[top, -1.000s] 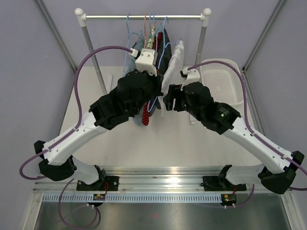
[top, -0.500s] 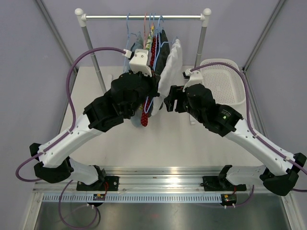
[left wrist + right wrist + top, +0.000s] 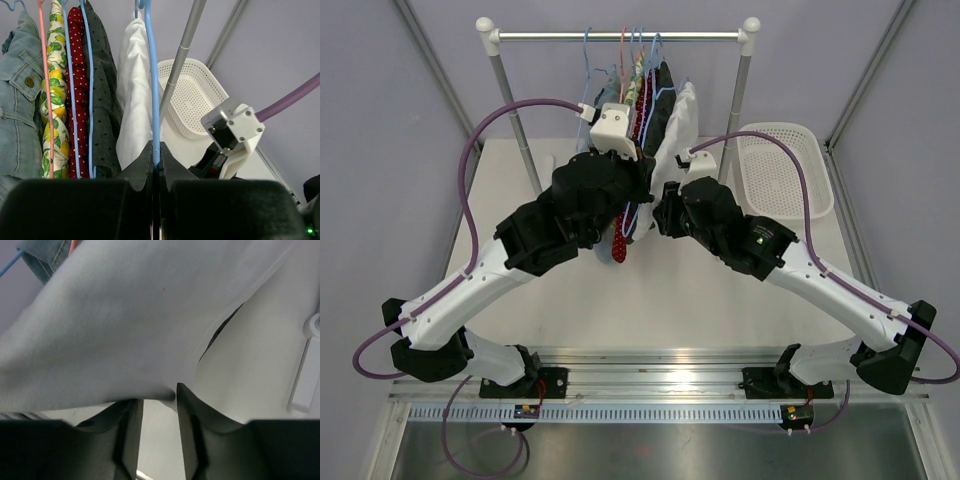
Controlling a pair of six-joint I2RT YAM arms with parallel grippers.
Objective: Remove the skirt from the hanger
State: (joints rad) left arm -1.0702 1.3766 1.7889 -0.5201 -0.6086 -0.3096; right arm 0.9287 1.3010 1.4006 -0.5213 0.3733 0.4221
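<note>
**At the rack: hanger pinched, hem not yet gripped**

Above the table [image 3: 670, 290], towards its far side, the blue hanger [image 3: 152, 75] is clamped low on its wire by the left gripper [image 3: 156, 157], whose fingers are pressed together on it. Just beside it, the right gripper [image 3: 156, 396] is held with its fingers apart beneath the lower edge of the white skirt [image 3: 115, 325]. The hem is seen at the fingertips, but no cloth is pinched between them. The skirt appears to be hung on that blue hanger, as the rightmost garment on the rail [image 3: 620, 36].

The step in hand is judged to be the taking of the hem, with the hanger steadied. Next, the right fingers must be closed on the cloth and the skirt drawn down and off while the hanger is held firm.

Close on the left, a dark dotted garment [image 3: 102, 100], a red dotted one [image 3: 77, 65], a lemon print [image 3: 57, 110] and denim [image 3: 17, 100] are crowded together and could be snagged. The rack post [image 3: 180, 65] is set just to the right, and beyond it a white basket [image 3: 200, 105] is placed
</note>
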